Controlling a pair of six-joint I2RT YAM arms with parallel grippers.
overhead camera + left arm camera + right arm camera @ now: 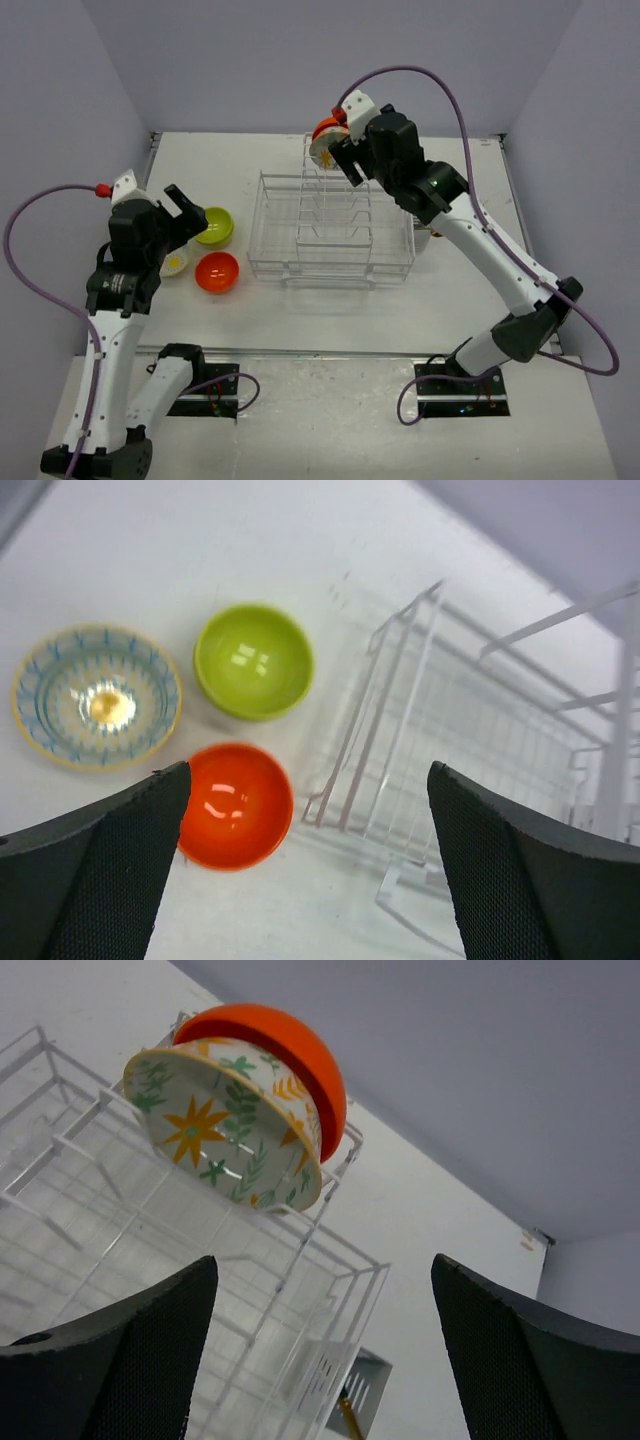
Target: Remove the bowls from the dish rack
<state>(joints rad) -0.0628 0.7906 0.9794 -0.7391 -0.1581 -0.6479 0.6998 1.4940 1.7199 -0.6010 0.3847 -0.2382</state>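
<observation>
The white wire dish rack (330, 235) stands mid-table. On its taller slotted part at the back lean two bowls, a cream one with orange flowers (225, 1130) and an orange-red one (290, 1045) nested behind it. My right gripper (343, 160) hovers open just right of them, nothing between its fingers (120, 1360). Left of the rack, three bowls sit on the table: lime-green (253, 661), orange-red (236, 805) and a pale blue-patterned one (97, 696). My left gripper (186, 212) hangs open and empty above them.
A small grey cutlery cup (340, 1385) with a yellow-handled item hangs on the rack's right side. The rack's low basket part (470, 730) lies right of the left gripper. Grey walls close in the table on three sides.
</observation>
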